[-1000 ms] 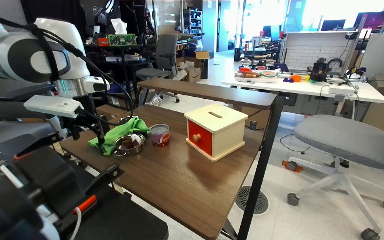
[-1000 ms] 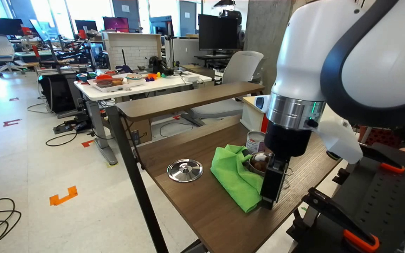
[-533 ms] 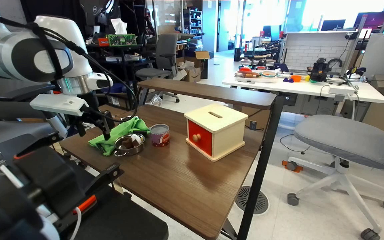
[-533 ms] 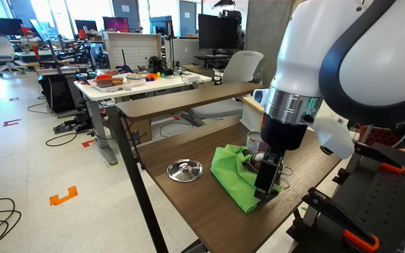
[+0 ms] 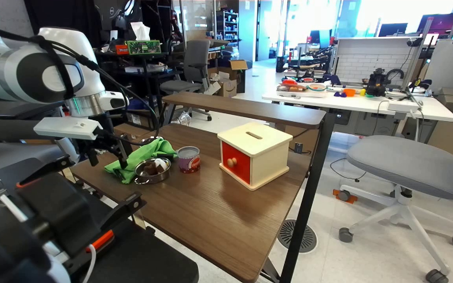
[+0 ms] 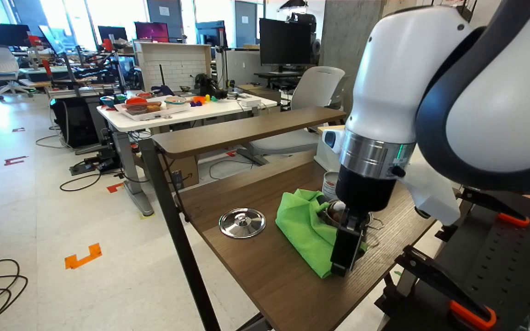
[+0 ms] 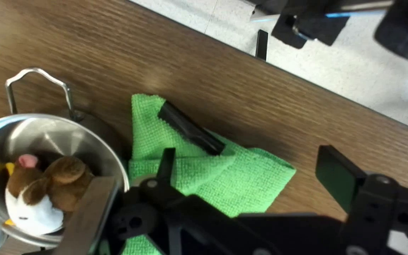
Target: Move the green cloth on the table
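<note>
The green cloth (image 5: pixel 142 155) lies crumpled on the brown table beside a steel pot (image 5: pixel 152 179). In an exterior view the cloth (image 6: pixel 302 236) spreads between the pot and a lid. In the wrist view a folded corner of the cloth (image 7: pixel 250 177) lies between the two fingers, with a short black strip (image 7: pixel 191 129) on it. My gripper (image 7: pixel 248 153) is open and holds nothing. Its left finger is over the cloth and its right finger (image 7: pixel 338 177) is over bare wood. In both exterior views the gripper (image 5: pixel 108 162) points down close above the cloth's near end.
The pot (image 7: pixel 92 147) holds brown and white soft toys. A can (image 5: pixel 189 161) stands beside it. A wooden box with a red drawer (image 5: pixel 255 157) stands farther along. A steel lid (image 6: pixel 242 223) lies past the cloth. A raised shelf (image 5: pixel 246 109) runs along the table's back.
My gripper rose from near the table, shifted slightly across the cloth's near end, then came down again. It stays open. The cloth has not visibly moved.
</note>
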Available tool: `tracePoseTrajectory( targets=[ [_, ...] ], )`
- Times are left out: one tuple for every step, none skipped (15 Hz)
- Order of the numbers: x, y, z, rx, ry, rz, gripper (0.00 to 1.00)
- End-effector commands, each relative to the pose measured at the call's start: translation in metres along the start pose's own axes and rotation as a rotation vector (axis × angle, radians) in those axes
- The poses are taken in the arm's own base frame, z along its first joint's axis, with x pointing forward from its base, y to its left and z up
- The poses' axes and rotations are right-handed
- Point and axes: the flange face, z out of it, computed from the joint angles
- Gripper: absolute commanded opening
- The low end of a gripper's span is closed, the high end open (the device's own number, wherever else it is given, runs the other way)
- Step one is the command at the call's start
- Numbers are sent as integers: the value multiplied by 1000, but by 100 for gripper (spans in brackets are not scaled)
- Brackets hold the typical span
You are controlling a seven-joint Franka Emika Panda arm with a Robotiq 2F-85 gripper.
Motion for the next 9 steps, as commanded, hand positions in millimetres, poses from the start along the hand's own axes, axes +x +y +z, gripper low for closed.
tracePoseTrajectory(
  targets=[
    [5, -10, 22, -34, 25, -16, 100],
    [8, -13, 27, -38, 40, -15, 100],
    [11, -15, 31, -44, 60, -16, 100],
    [15, -18, 35, -49, 82, -15, 100],
    [17, -19, 38, -52, 98, -17, 100],
    [19, -22, 41, -55, 109, -23, 75],
    [20, -23, 43, -58, 117, -30, 74],
    [20, -24, 43, -57, 123, -37, 68],
    [21, -26, 43, -54, 122, -40, 59]
  ],
)
